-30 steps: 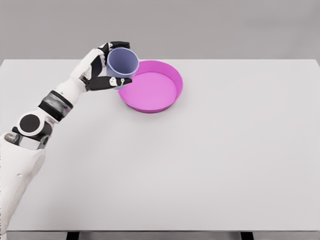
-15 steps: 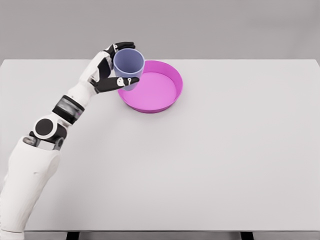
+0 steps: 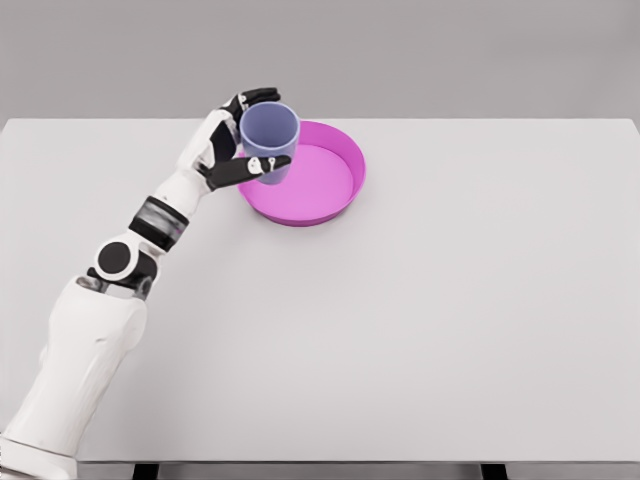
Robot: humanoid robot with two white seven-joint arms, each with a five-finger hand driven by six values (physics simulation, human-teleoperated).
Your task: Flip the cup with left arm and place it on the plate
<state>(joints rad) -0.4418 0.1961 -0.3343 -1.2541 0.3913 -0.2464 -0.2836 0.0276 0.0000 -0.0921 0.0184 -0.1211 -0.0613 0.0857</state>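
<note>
Left hand [image 3: 238,140] has its fingers closed around the cup [image 3: 270,135], thumb across the near wall, other fingers behind. The cup is held mouth-up above the left rim of the plate [image 3: 345,190], presumably so it can be lowered onto the flat floor. Cup: smooth, matte, lavender, slightly tapered. Plate: magenta, round, shallow, raised wall. Table [image 3: 420,320]: plain white.

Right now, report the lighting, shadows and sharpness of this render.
Head view: flat, even light with no glare; only faint soft shading inside the pink plate; the cup, the left hand and the white table all look sharp, slightly soft at edges, no visible distortion.
</note>
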